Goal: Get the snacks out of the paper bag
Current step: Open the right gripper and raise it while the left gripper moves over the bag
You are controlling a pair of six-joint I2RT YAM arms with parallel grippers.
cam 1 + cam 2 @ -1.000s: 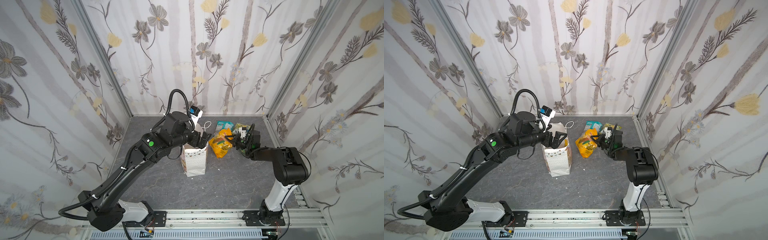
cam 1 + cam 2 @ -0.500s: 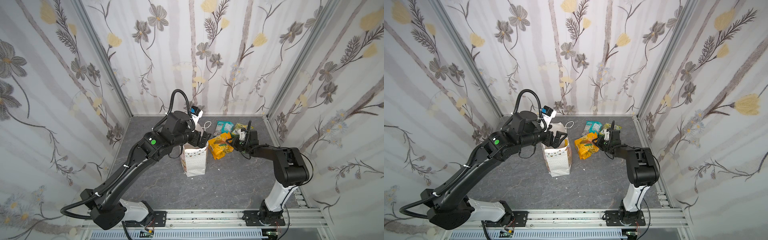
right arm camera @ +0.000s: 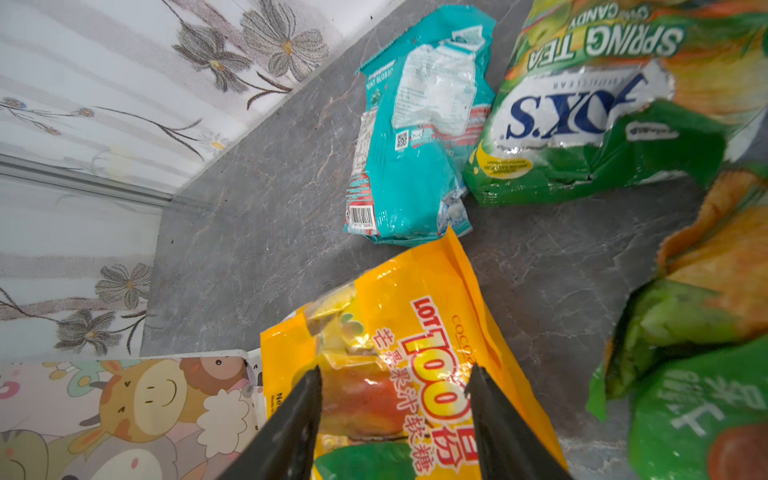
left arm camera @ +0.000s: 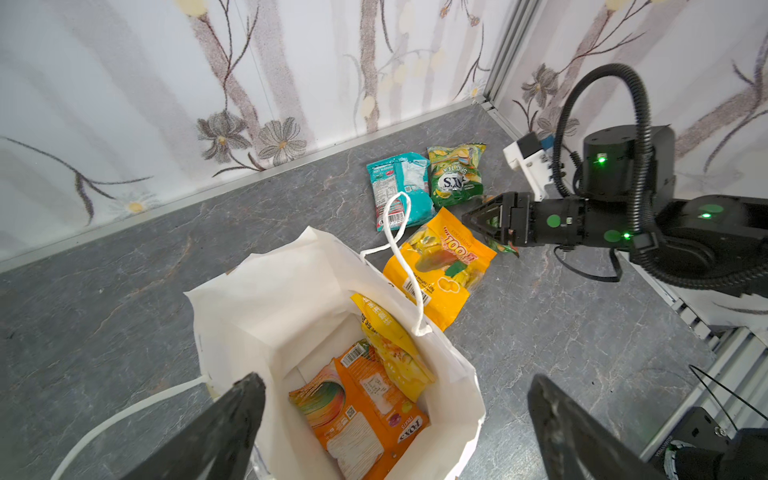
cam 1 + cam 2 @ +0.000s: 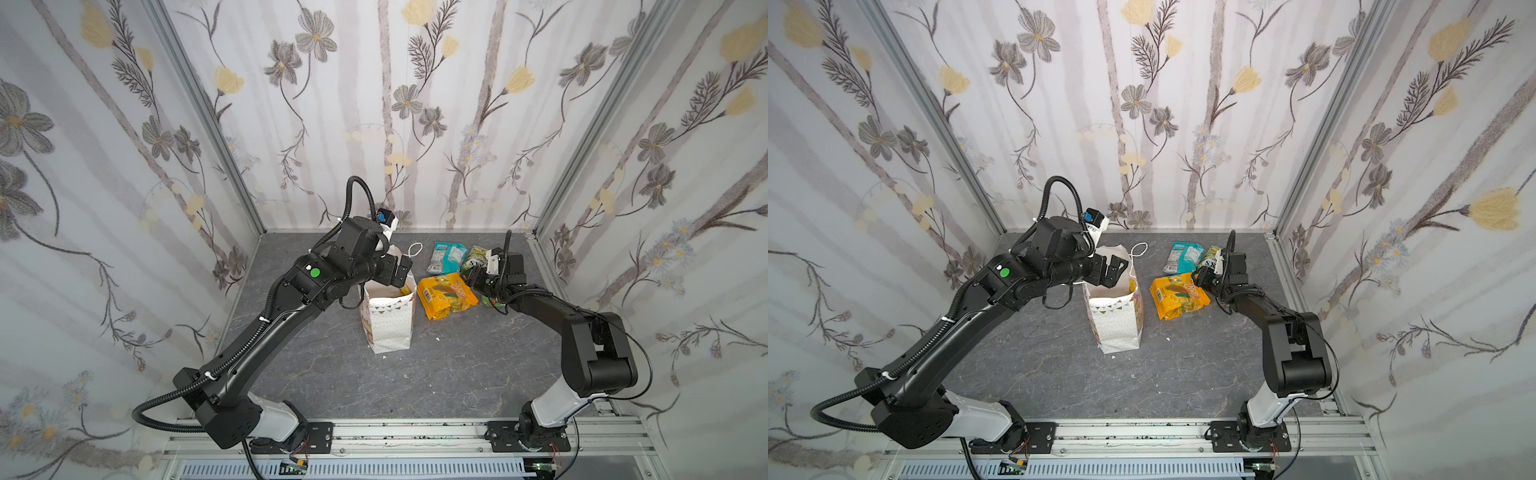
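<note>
Two snacks (image 4: 365,407) in the paper bag (image 4: 257,299) below the left claw (image 4: 395,380) — spread wide, empty, for reaching in; right claw (image 3: 395,370) parted, empty, over orange-yellow packet (image 3: 415,291).

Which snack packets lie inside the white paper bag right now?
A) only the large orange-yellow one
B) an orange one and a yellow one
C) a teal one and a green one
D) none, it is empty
B: the left wrist view looks down into the open paper bag, where an orange packet lies at the bottom with a yellow packet leaning beside it.
</note>
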